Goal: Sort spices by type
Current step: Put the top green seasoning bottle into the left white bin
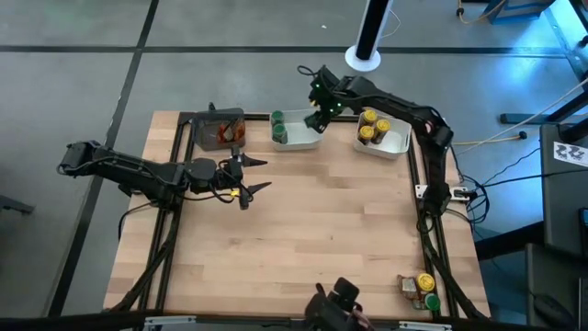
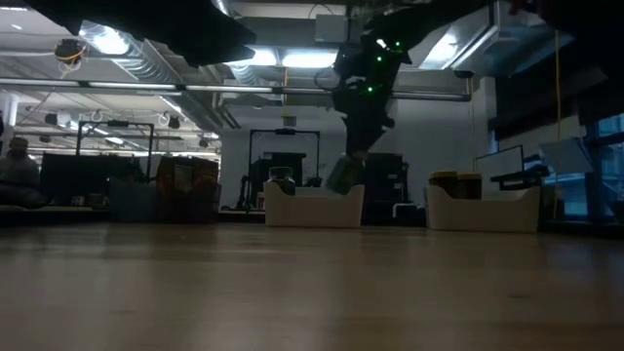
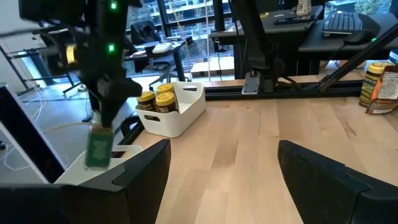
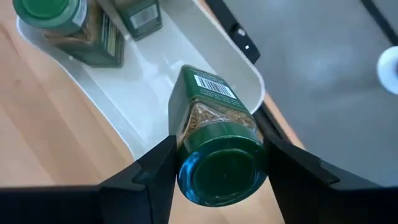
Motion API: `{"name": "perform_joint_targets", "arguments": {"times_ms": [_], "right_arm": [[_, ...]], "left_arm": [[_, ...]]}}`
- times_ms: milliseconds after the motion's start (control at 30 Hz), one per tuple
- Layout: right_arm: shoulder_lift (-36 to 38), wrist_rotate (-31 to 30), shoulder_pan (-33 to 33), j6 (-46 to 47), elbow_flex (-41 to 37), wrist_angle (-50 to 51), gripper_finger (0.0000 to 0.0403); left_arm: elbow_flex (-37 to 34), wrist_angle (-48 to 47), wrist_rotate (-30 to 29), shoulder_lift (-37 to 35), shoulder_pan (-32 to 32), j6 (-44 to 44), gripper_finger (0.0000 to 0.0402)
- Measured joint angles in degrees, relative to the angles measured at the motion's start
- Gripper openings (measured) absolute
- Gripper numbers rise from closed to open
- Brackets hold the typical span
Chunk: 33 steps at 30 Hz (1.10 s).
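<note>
My right gripper is over the middle white tray, shut on a green-lidded spice jar. Two more green-lidded jars stand at that tray's left end. Yellow-lidded jars stand in the right white tray. Reddish-brown packets lie in the dark tray. Two jars and a brown packet sit at the table's near right corner. My left gripper hovers open left of centre, touching nothing. My right gripper pinches the green-lidded jar at its lid end, one finger on each side. The fingers come from above, slanting down. The jar hangs tilted below them, base toward the tray floor; whether the base touches the tray I cannot tell.
The three trays line the far edge of the wooden table. A black metal frame runs along the table's left and right sides. A white post stands behind the far edge. The table's middle and near part is bare wood.
</note>
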State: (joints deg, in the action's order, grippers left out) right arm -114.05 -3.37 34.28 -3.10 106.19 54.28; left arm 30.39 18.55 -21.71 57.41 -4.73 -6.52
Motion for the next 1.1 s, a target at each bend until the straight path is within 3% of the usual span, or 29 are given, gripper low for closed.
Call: {"name": "perform_joint_targets", "arguments": {"times_ms": [1100], "right_arm": [[-7.0,-1.0,-0.1,4.8,-0.2,-1.6,0.0211]], "left_arm": [[0.0,0.1,0.0,0.0,0.0,0.0,0.0281]]}}
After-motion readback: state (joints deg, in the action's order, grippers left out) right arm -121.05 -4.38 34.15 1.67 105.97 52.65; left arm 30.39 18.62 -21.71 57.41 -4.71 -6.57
